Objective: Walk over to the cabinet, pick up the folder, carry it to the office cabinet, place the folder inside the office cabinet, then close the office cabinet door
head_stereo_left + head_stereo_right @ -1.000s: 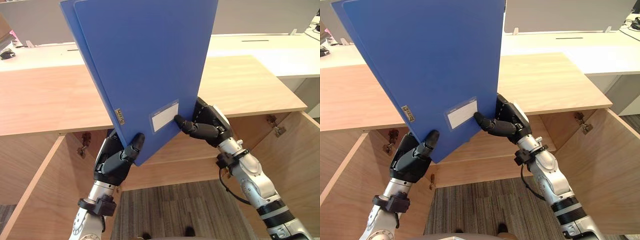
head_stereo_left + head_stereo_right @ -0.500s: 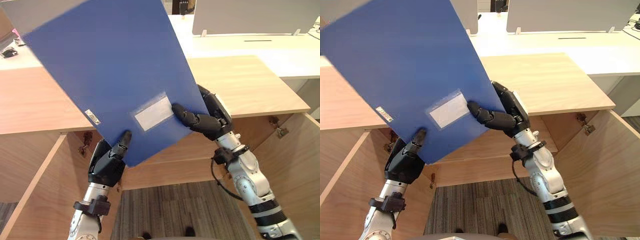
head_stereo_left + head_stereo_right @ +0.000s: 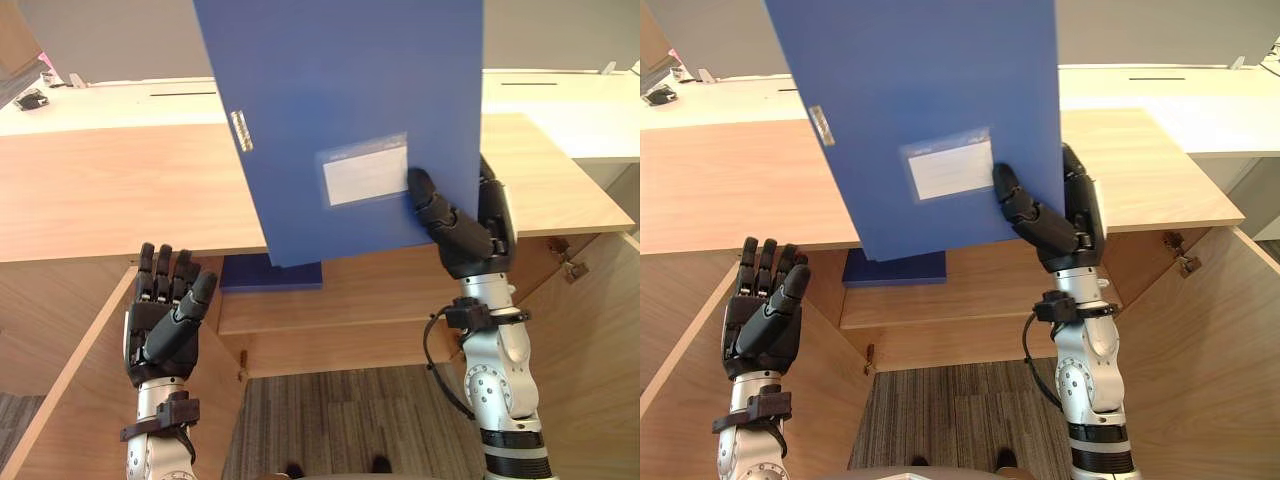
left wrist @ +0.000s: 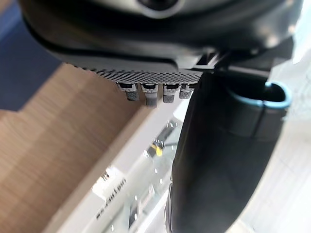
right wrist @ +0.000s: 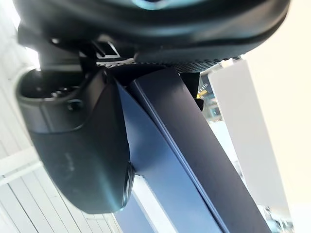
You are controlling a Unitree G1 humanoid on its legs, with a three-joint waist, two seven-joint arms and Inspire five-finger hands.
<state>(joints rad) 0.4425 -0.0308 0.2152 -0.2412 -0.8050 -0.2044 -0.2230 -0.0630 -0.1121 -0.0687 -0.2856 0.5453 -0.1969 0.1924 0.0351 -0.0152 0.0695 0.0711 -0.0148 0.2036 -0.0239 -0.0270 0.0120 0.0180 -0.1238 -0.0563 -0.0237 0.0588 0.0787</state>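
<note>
While pinching folder (image 3: pixel 340 110) by its lower right edge with right hand (image 3: pixel 455 225), holds it upright across upper centre of frame, above cabinet top (image 3: pixel 110 195). Presses thumb on blue front just beside label pocket (image 3: pixel 362 170), with fingers curled behind. Shows, in right wrist view, folder's edge wedged between thumb and fingers. Carries small metal clip (image 3: pixel 241 131) on folder's left edge.

Holds left hand (image 3: pixel 160 325) up at lower left, fingers straight and slightly spread, gripping nothing, well apart from folder.

Faces light wooden top spanning middle of frame, with doors swung open at lower left (image 3: pixel 60 400) and lower right (image 3: pixel 590 350). Looks onto shelf (image 3: pixel 370 290) under top at centre, with flat blue thing (image 3: pixel 272 275) lying on it, partly hidden by top. Takes in grey striped carpet (image 3: pixel 340 415) at bottom centre, white desks (image 3: pixel 110 100) beyond top, grey partition (image 3: pixel 110 40) along upper edge.
</note>
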